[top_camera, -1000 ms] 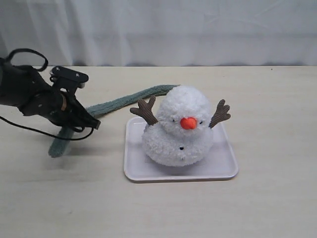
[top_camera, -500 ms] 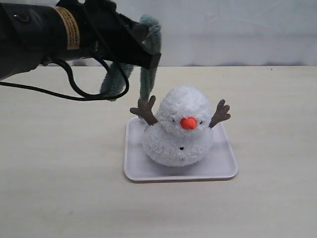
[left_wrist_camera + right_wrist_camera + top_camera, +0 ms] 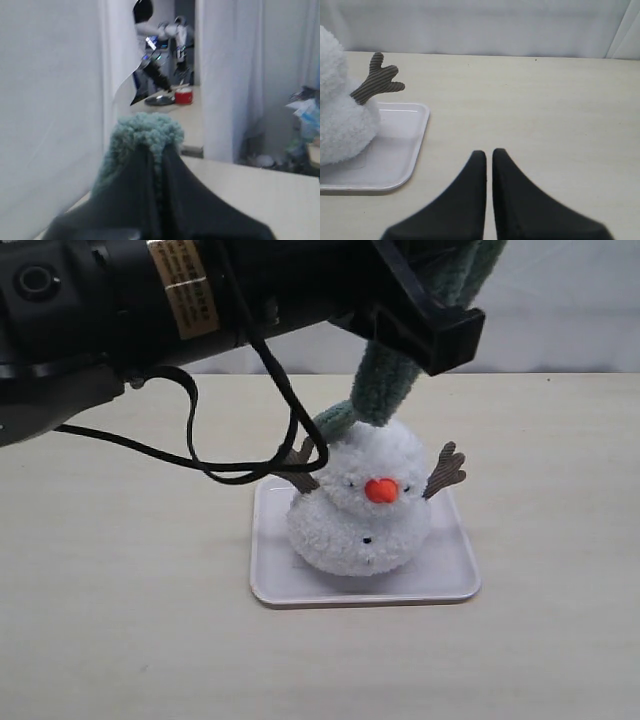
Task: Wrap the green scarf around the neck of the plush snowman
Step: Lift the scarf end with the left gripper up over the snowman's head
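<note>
The plush snowman (image 3: 365,505) sits upright on a white tray (image 3: 450,585); its side and one twig arm also show in the right wrist view (image 3: 335,115). High above its head, my left gripper (image 3: 440,325) is shut on the green scarf (image 3: 385,380), whose fuzzy pile bulges past the fingertips (image 3: 150,150). The scarf hangs down from the jaws to the back of the snowman's head, and a lower stretch trails behind it. None of it lies on the neck (image 3: 308,502). My right gripper (image 3: 489,152) is shut on nothing, low over the table beside the tray (image 3: 405,150); the exterior view does not show it.
The left arm's black body (image 3: 150,300) spans the upper left of the exterior view. Its cable (image 3: 240,472) loops down in front of the snowman's brown twig arm. A white curtain (image 3: 560,310) hangs along the table's far edge.
The left arm has lifted the scarf off the table at the left and swung it up and rightward, so it now hangs over the snowman's head. The snowman and tray have not moved.
</note>
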Controlling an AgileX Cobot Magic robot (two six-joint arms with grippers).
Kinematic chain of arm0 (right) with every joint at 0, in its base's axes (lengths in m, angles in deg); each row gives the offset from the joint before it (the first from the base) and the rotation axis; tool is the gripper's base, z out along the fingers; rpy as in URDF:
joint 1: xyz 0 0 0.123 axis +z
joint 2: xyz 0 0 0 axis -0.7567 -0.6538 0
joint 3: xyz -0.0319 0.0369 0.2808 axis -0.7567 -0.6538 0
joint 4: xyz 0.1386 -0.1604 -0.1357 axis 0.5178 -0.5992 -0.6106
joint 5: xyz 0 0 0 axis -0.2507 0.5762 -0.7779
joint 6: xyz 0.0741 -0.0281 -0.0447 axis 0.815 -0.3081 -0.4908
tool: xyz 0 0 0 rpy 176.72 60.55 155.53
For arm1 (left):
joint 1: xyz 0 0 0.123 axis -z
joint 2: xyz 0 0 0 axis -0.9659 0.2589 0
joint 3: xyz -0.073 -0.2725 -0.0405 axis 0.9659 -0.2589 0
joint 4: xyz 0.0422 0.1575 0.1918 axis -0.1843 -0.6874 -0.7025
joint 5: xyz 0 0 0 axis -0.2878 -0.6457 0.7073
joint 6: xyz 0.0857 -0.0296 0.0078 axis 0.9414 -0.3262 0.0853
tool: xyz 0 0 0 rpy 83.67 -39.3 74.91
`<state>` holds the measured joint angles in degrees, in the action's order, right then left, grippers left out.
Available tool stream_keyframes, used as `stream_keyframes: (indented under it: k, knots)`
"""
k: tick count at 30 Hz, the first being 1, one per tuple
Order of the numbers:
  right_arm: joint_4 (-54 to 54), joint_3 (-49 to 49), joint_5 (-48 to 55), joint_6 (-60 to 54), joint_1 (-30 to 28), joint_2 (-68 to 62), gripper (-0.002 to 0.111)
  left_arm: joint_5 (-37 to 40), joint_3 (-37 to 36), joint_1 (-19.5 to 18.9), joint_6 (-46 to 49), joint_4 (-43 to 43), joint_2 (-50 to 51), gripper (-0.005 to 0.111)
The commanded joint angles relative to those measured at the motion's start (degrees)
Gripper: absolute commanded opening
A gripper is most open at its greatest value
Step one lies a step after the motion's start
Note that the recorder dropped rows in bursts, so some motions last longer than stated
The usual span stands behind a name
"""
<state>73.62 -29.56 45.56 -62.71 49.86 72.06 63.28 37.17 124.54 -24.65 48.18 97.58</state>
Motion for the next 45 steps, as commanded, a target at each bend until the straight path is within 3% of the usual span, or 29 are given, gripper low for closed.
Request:
stream_keyframes:
  k: [1, 9, 13, 24, 34, 40, 45]
  knots:
    - [0.19, -0.16, -0.53, -0.14, 0.10, 0.29, 0.004, -5.58, 0.12, 0.49, -0.05, 0.21, -0.45, 0.000]
    - [0.19, -0.16, -0.53, -0.14, 0.10, 0.29, 0.004, -4.63, 0.12, 0.49, -3.01, -4.50, -0.32, 0.000]
    - [0.19, -0.16, -0.53, -0.14, 0.10, 0.29, 0.004, -10.15, 0.12, 0.49, -9.20, -11.27, -0.32, 0.000]
    - [0.19, -0.16, -0.53, -0.14, 0.10, 0.29, 0.004, -14.39, 0.12, 0.49, -9.38, -17.86, -0.32, 0.000]
    - [0.19, -0.16, -0.53, -0.14, 0.10, 0.29, 0.004, 13.33, 0.12, 0.49, 2.94, -17.86, 2.52, 0.000]
    - [0.19, -0.16, -0.53, -0.14, 0.10, 0.29, 0.004, 17.75, 1.64, 0.49, 13.89, -17.86, 8.99, 0.000]
    - [0.19, -0.16, -0.53, -0.14, 0.10, 0.29, 0.004, 20.29, 6.98, 0.49, 16.56, -17.86, 13.94, 0.000]
